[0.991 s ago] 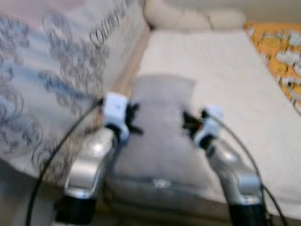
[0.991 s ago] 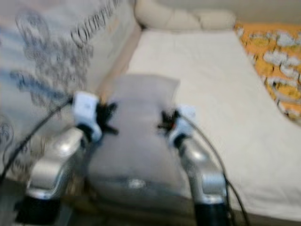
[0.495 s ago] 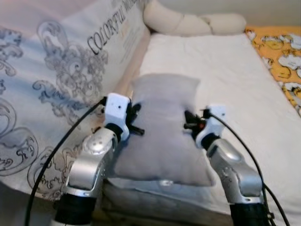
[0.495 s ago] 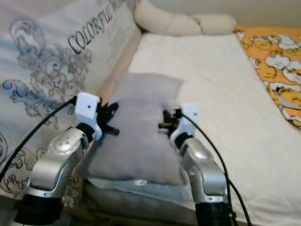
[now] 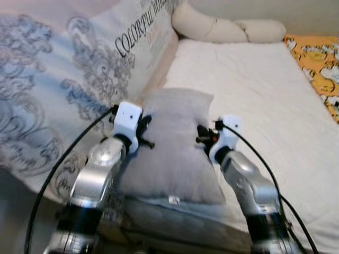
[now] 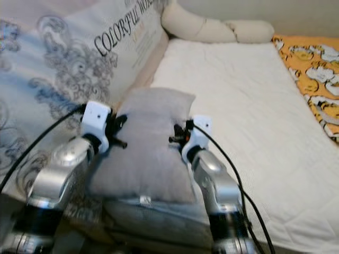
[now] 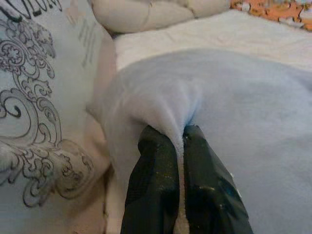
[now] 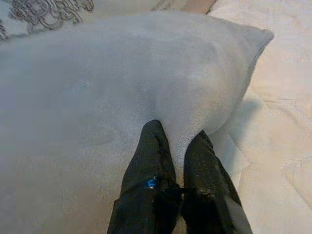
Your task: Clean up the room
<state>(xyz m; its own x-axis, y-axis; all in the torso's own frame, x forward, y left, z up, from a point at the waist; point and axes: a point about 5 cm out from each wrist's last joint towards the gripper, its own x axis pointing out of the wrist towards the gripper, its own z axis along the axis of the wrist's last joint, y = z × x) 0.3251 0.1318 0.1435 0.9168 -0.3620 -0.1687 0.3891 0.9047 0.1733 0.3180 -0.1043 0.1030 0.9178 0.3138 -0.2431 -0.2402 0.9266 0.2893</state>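
Item: grey pillow (image 5: 172, 143), one, held up lengthwise over the near left of the bed, above the white mattress cover (image 5: 265, 90), its left side just beside the large printed cushion (image 5: 63, 90) that leans along the left. Its near end reaches the near edge of the bed; its far corners point toward the cream bolster (image 5: 222, 29) at the far end, well apart from it. An orange patterned sheet (image 5: 318, 58) shows at the far right.

Hold, left: we have the left gripper (image 7: 176, 146) pinched shut on a fold of the pillow's left edge; the two black fingers (image 7: 153, 180) sit close together with a ridge of fabric pressed up between them.

Hold, right: the right gripper (image 8: 178, 151) is closed likewise on the pillow's right edge, with cloth bulging between its fingers (image 8: 153, 161).

Handling, as we judge it: soft, light and plump. The cover looks like a napped fleece, which should give the pads good friction, so slipping seems unlikely, and nothing here is fragile. The weak point is that each grip takes only a pleat of cover and little of the filling; the body will likely sag and swing between the two holds while held up.

Where to take hold: the two long side edges near mid-length, opposite one another, as now. We judge this a balanced purchase. A deeper bite would be firmer.
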